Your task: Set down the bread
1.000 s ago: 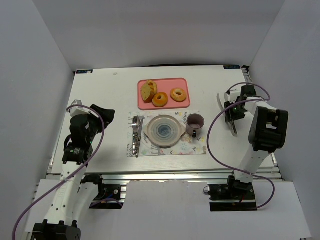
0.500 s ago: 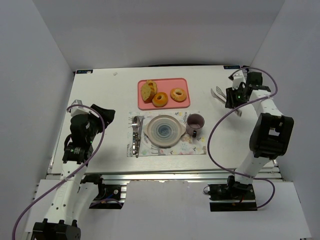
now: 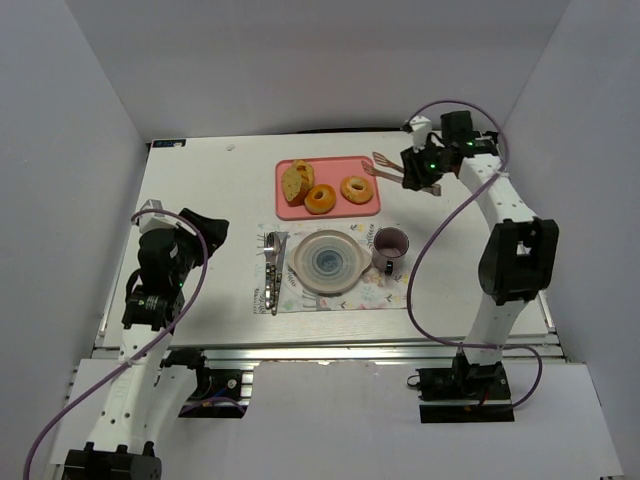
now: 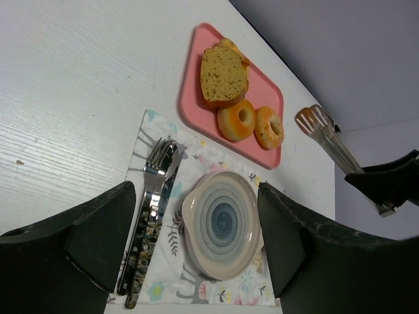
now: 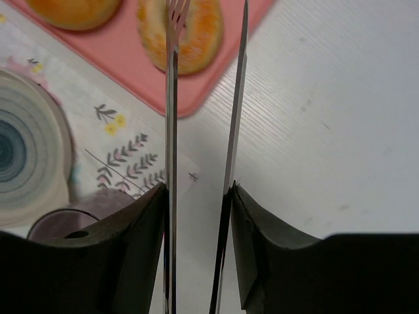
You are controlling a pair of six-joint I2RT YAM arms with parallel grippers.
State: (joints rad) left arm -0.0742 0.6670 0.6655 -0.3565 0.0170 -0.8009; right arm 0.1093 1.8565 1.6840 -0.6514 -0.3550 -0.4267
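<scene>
Top external: R tool (image 3: 415, 170), clamping tongs (image 3: 388, 167), is hovering just right of pink tray (image 3: 345, 211), bread (image 3: 320, 199) lying left of tong tips, beyond paler ring (image 3: 356, 188).

The left arm (image 3: 158, 275) sits folded low by its base, the left gripper (image 3: 207, 226) spread wide open; the right arm (image 3: 497, 205) stretches far forward and bends inward, the right gripper (image 3: 410, 168) clamped on tongs (image 3: 384, 163).

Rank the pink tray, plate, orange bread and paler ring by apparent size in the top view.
1. pink tray
2. plate
3. bread and paler ring: they look about equal, so unranked.
</scene>
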